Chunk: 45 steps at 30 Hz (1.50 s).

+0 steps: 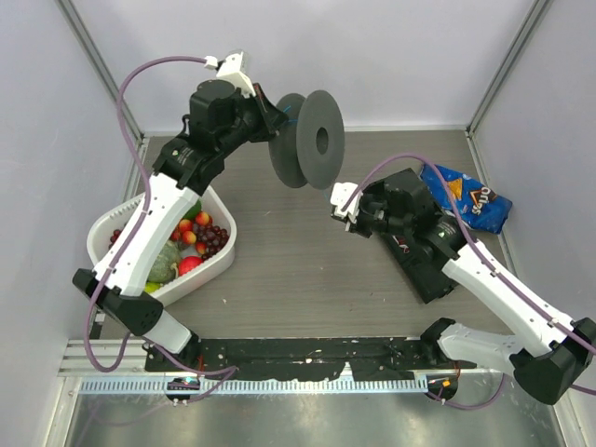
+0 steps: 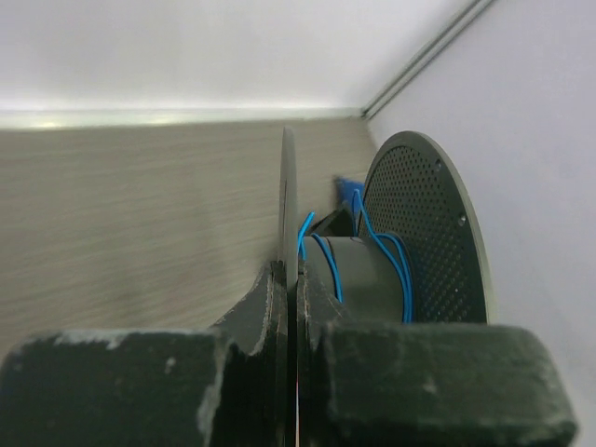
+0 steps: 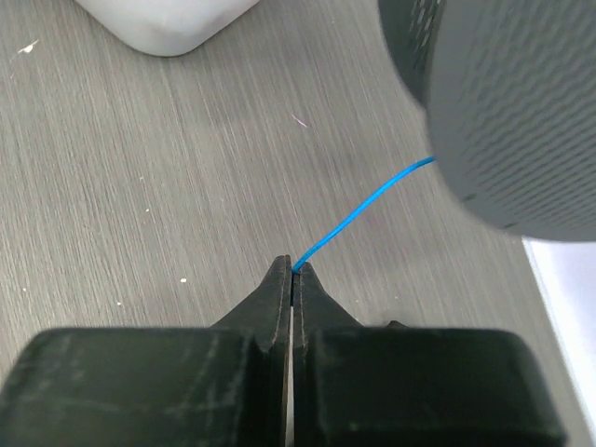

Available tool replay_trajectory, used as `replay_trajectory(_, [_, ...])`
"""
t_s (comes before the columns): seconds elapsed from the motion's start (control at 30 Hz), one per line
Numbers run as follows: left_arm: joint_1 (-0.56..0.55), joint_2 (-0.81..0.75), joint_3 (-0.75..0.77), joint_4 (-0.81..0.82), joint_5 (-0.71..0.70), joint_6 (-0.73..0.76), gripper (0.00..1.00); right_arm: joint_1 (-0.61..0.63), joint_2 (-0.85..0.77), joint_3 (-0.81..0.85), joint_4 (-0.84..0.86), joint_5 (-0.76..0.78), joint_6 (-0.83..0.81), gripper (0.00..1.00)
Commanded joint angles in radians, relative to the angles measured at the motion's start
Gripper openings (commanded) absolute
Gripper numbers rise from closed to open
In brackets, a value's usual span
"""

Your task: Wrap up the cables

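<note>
A dark grey spool (image 1: 312, 140) is held up over the back of the table. My left gripper (image 1: 277, 123) is shut on the thin edge of one spool flange (image 2: 289, 196); its jaws pinch the flange (image 2: 291, 275). The blue cable (image 2: 358, 244) lies in a few loose turns around the hub, between the two flanges. My right gripper (image 1: 343, 216) sits below and to the right of the spool, well above the table. It is shut (image 3: 294, 270) on the free end of the blue cable (image 3: 363, 212), which runs up to the spool (image 3: 512, 102).
A white basket (image 1: 101, 226) of fruit stands at the left, under my left arm; its corner shows in the right wrist view (image 3: 168, 23). A blue snack bag (image 1: 470, 200) lies at the right. A black box (image 1: 428, 272) lies under my right arm.
</note>
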Motion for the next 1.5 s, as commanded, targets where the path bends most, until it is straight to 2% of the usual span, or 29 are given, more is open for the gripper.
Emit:
replay_trajectory(0.0, [-0.005,0.013,-0.024,-0.003,-0.071,0.011,0.0,0.059,0.041,0.168,-0.195,0.09,-0.129,0.01])
replay_trajectory(0.13, [-0.028,-0.012,-0.118,0.043,-0.07,0.055,0.0,0.065,0.115,0.282,-0.244,0.104,-0.18,0.01])
replay_trajectory(0.37, [-0.062,-0.05,-0.208,0.072,-0.07,0.114,0.0,0.076,0.219,0.451,-0.265,0.11,-0.158,0.01])
replay_trajectory(0.53, [-0.091,-0.078,-0.259,0.115,-0.088,0.203,0.0,0.079,0.31,0.557,-0.271,0.115,-0.071,0.01])
replay_trajectory(0.77, [-0.101,-0.162,-0.408,0.26,-0.073,0.382,0.0,0.064,0.403,0.696,-0.352,0.12,0.01,0.01])
replay_trajectory(0.93, [-0.117,-0.216,-0.5,0.352,-0.014,0.543,0.0,0.028,0.466,0.802,-0.433,0.06,0.058,0.01])
replay_trajectory(1.1, [-0.136,-0.256,-0.586,0.426,-0.017,0.693,0.0,-0.01,0.522,0.917,-0.536,-0.024,0.116,0.01])
replay_trajectory(1.3, [-0.162,-0.274,-0.638,0.492,-0.048,0.795,0.0,-0.019,0.552,0.946,-0.567,-0.101,0.211,0.01])
replay_trajectory(1.47, [-0.193,-0.315,-0.717,0.576,-0.03,0.942,0.0,-0.1,0.589,0.974,-0.55,-0.196,0.357,0.01])
